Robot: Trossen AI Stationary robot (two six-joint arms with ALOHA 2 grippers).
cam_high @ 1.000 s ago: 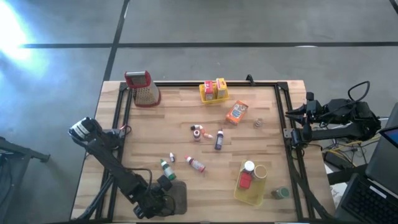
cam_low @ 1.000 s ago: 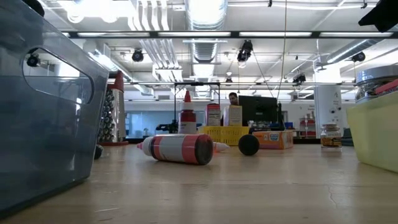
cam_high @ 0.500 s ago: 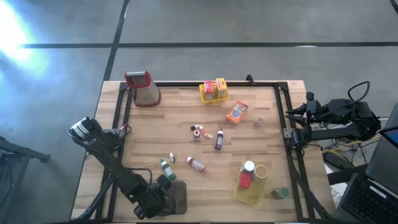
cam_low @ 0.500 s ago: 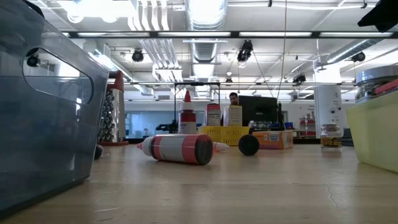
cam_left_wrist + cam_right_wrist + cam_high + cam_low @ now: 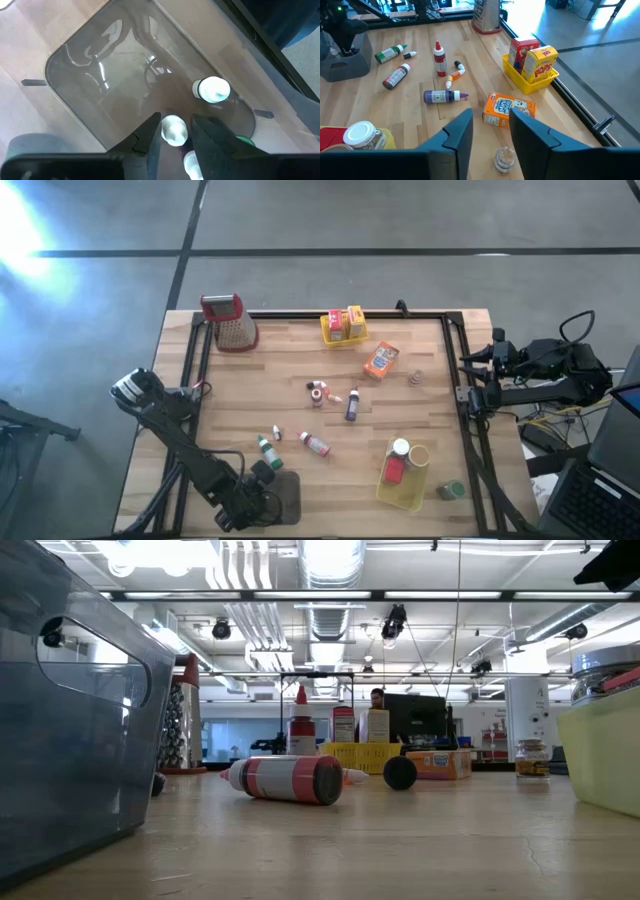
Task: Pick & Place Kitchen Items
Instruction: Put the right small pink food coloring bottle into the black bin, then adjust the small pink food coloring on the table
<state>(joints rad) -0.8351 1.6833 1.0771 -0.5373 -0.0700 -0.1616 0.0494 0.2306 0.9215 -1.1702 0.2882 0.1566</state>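
Kitchen items are scattered mid-surface: orange box (image 5: 381,361) lying flat right of centre, small jar (image 5: 415,377) just right of it, purple-label bottle (image 5: 352,407) on its side at centre, two tiny bottles (image 5: 318,391) left of that, red-label bottle (image 5: 315,444) and green-label bottle (image 5: 266,449) lying nearer the left arm. Two boxes stand in the small yellow basket (image 5: 343,326) at the far edge; a red block and jars sit in the near-right yellow basket (image 5: 403,478). Grater (image 5: 229,321) stands far left, not a target.

Left gripper (image 5: 175,131) hangs over the grey tray (image 5: 290,490) at the near-left corner, fingers slightly apart with a white-capped bottle (image 5: 174,129) sitting between them; can't tell whether it's pinched or loose. Another capped bottle (image 5: 212,89) already lies in the tray.

Right gripper (image 5: 490,131) is parked off the right edge of the surface, fingers apart, nothing between them, facing the orange box.

Handling guess: everything looks light. Bottles are smooth, round plastic, so they'll likely roll or squirt out of a pinch; take them across the body, mid-label. Cardboard box will crush under hard squeeze; grip across the narrow sides. Jar looks like glass, so set it down gently.
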